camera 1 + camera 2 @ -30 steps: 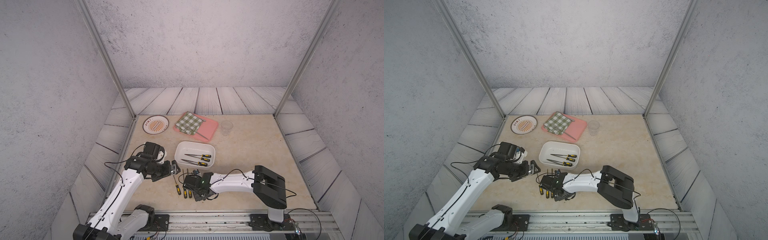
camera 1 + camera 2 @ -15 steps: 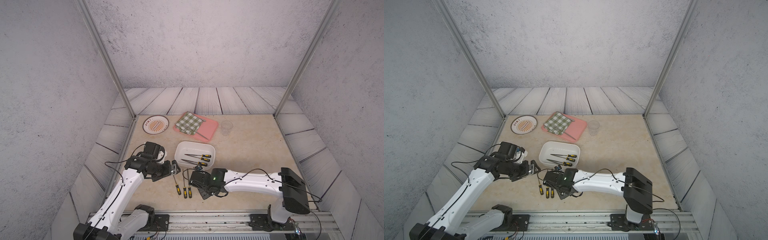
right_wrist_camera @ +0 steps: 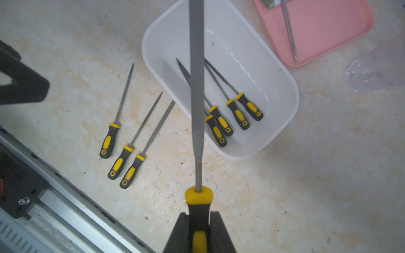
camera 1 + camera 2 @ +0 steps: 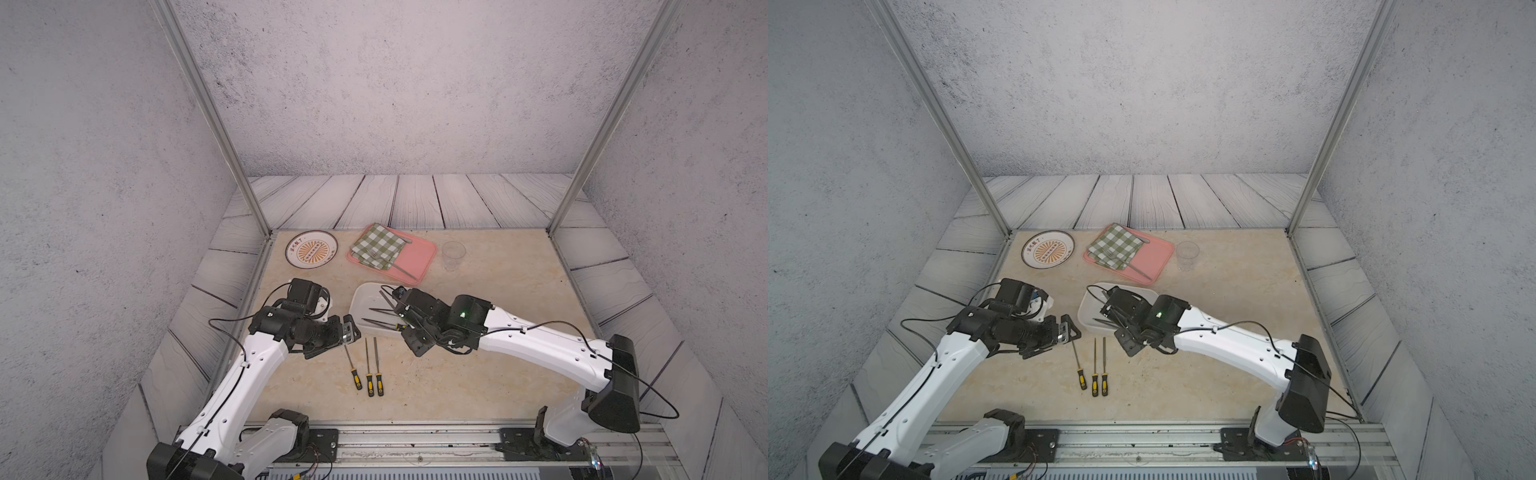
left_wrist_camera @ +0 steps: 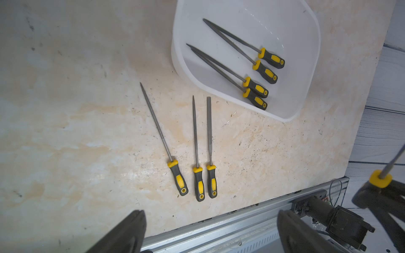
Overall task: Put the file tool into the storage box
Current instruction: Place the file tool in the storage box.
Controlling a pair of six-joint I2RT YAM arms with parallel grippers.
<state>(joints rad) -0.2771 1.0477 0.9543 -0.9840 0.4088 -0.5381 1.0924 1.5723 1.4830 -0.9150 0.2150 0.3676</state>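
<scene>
File tool is now hanging above the storage box, its handle clamped tight in the right pincer, which has lifted it off the desk. Three files are still lying outside, four files inside. Nearby, the left pincer is idling, spread wide. Lowering and releasing is probably coming next.

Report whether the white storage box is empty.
Not empty. Four yellow-handled files lie on the storage box floor in both wrist views; the right end effector holds a fifth file, not yet inside.
</scene>
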